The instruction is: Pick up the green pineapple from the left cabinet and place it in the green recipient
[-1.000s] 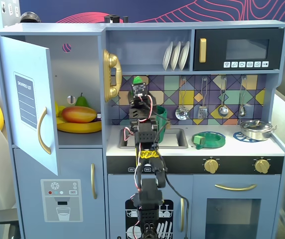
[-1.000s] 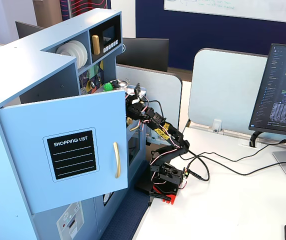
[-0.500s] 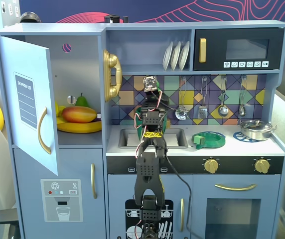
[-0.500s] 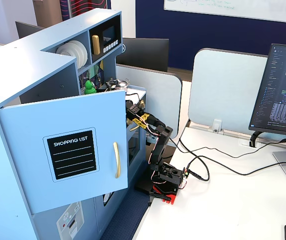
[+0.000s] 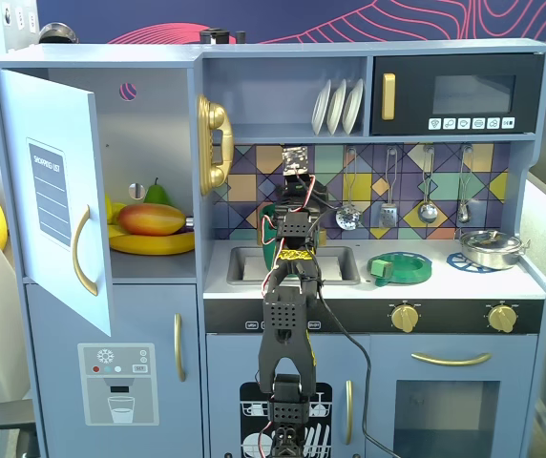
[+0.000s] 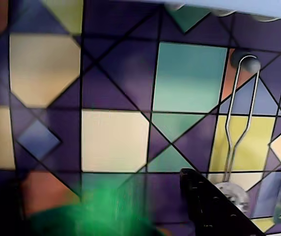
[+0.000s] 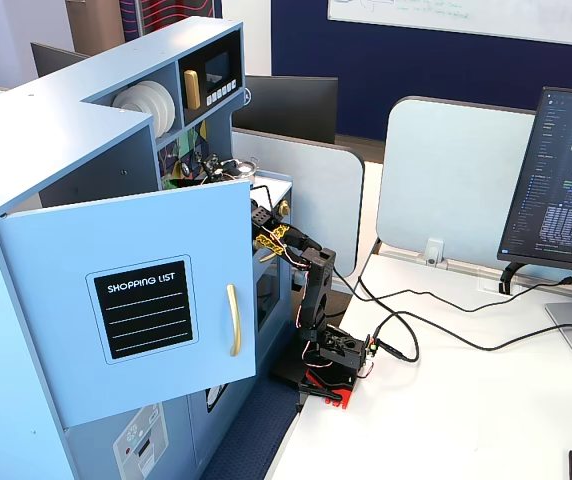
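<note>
One green blur, likely the green pineapple (image 6: 96, 211), fills my wrist view's bottom; the gripper's (image 5: 297, 186) fingers are half open, but I can't tell whether they're moving. Sink (image 5: 244, 265), hanging utensils (image 5: 388, 205) and round dish (image 5: 402, 267) surround it.

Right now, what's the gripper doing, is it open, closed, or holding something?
Gripper: half open; whether it is moving cannot be told. It is raised over the sink; the wrist view shows only one dark finger and a green blur at the bottom edge.
</note>
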Robot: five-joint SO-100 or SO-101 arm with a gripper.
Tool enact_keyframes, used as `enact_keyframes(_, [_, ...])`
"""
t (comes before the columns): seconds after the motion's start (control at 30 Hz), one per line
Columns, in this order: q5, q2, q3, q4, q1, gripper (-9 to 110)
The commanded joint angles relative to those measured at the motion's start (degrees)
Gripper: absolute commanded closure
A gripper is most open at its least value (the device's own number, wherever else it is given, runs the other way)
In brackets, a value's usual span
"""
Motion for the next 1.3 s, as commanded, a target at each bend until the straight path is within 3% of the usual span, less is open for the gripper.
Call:
enact_keyframes(0.0, [3.96, 0.35, -4.39, -2.2, -1.05, 43])
enact_keyframes(0.4, [5.89, 7.21, 2.11, -1.76, -1.76, 42])
enact_keyframes(0.9, [7.12, 69.52, 80.77, 6.42, -5.89, 38])
enact_keyframes(1.13, [8.96, 79.63, 98.26, 20.13, -8.09, 43])
enact_keyframes(1.27, [10.02, 81.74, 99.84, 32.61, -7.56, 45])
